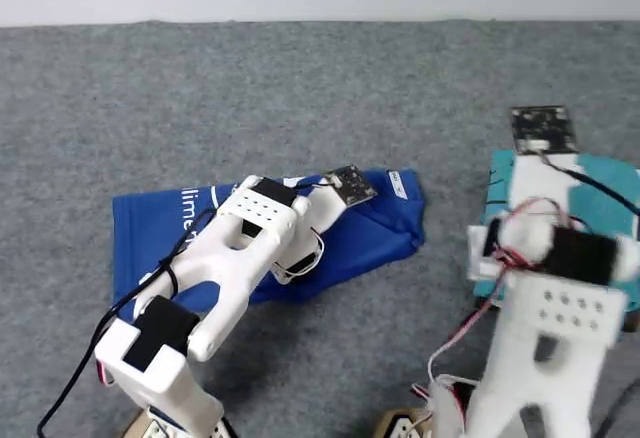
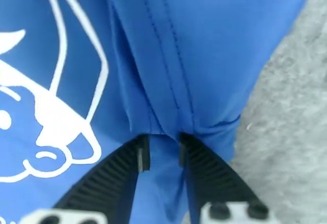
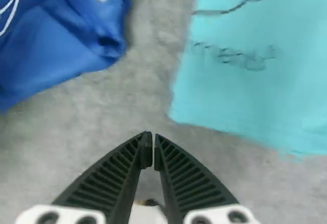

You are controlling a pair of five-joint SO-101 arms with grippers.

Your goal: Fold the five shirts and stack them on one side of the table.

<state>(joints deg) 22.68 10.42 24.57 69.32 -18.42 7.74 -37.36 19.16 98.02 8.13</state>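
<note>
1. Blue cloth lay between the part-open jaws of the left gripper [image 2: 159, 151]. A raised, seamed fold of the blue shirt [image 2: 214, 40] ran into the narrow gap, but the jaws had not yet closed on it.
2. The jaws sat beside the white print [image 2: 46, 111] and close to the shirt's edge, with the bare grey table [image 2: 291, 132] just past it. Once gripped, the fold was best carried over low and level so that it neither slipped out nor dragged the layer beneath.
3. In the high view the blue shirt lay left of the table's middle. It was partly doubled over, and its right end was bunched. That bunching would want laying flat before release, or the crease would set crooked.
4. The right gripper [image 3: 149, 150] hung over bare table with its jaws pressed together on nothing. It was between the blue shirt's rumpled corner and the teal shirt [image 3: 255, 70].
5. The teal shirt lay flat at the table's right side, apart from the blue one, and that was probably where the stack would go. Whether other shirts lay beneath it could not be told.
6. As a judgement, the idle right gripper was well placed to pin the blue shirt's near edge while the left completed the fold.
</note>
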